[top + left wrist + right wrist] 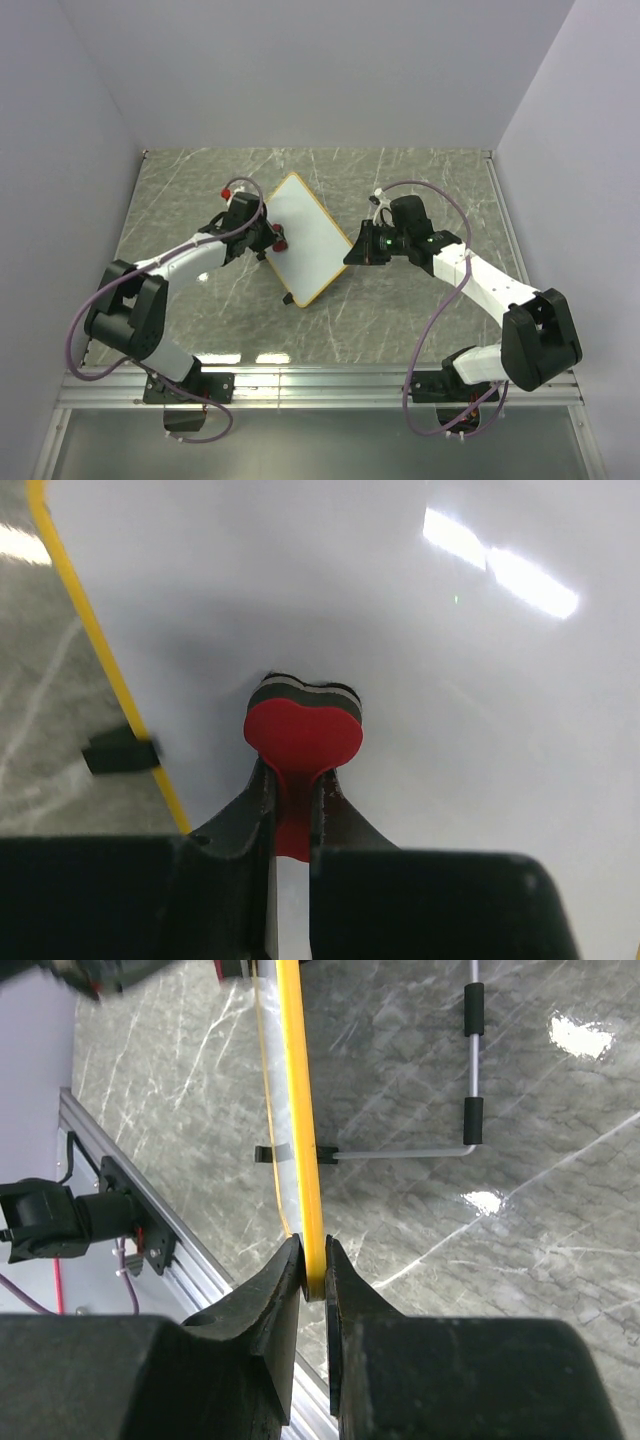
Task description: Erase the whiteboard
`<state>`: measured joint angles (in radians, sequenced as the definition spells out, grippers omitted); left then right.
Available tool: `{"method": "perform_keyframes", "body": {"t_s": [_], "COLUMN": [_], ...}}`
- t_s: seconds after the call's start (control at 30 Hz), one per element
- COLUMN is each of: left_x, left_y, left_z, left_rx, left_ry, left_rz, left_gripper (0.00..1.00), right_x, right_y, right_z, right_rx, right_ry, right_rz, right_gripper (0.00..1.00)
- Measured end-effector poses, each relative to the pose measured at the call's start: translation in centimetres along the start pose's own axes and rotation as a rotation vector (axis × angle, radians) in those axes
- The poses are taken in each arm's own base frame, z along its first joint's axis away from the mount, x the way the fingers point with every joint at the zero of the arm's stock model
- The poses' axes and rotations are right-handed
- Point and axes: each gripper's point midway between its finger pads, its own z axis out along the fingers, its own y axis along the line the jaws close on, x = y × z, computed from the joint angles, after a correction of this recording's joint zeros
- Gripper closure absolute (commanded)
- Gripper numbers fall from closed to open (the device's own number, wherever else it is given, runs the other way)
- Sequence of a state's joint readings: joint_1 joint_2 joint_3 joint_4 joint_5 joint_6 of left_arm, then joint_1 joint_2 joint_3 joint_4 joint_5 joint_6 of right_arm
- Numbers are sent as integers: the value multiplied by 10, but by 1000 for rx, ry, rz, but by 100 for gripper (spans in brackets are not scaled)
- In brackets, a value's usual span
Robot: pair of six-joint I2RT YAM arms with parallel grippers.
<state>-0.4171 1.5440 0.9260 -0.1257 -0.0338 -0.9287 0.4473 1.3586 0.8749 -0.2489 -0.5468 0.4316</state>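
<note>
Wiping step. The whiteboard [310,238] stands tilted on the marbled surface [360,330], between my two arms. My right gripper [313,1272] is clamped on its yellow frame edge, steadying it. My left gripper [292,805] is clamped on the stem of a red heart-shaped eraser [303,732], whose pad meets the white face. I see no marks in the left wrist view. I judge that light, even pressure and overlapping strokes suit best, lest the board twist in the right pinch.
</note>
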Motion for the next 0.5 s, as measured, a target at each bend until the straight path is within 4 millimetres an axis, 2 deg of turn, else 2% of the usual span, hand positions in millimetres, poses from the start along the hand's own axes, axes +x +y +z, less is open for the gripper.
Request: {"method": "perform_keyframes", "body": {"t_s": [0.1, 0.17, 0.27, 0.3, 0.37, 0.4, 0.5], "left_x": [14, 16, 2, -7, -27, -38, -64], "left_y": [-4, -8, -18, -24, -36, -41, -49], "left_z": [-10, -19, -39, -47, -64, -75, -103], "left_rx": [4, 8, 7, 12, 24, 32, 39], "left_ry": [38, 44, 14, -7, -59, -90, -169], "left_rz": [11, 20, 25, 26, 26, 25, 27], "left_gripper": [100, 100, 100, 100, 100, 100, 100], "right_x": [-1, -2, -2, -2, -3, -3, 5], "right_y": [1, 1, 1, 1, 1, 1, -7], "right_z": [0, 0, 1, 1, 1, 1, 5], "right_rx": [-5, -6, -6, -7, -7, -4, 32], "right_ry": [-6, -6, -8, -8, -10, -12, 1], "right_rz": [0, 1, 1, 1, 3, 0, -9], "right_gripper": [100, 100, 100, 86, 72, 61, 52]}}
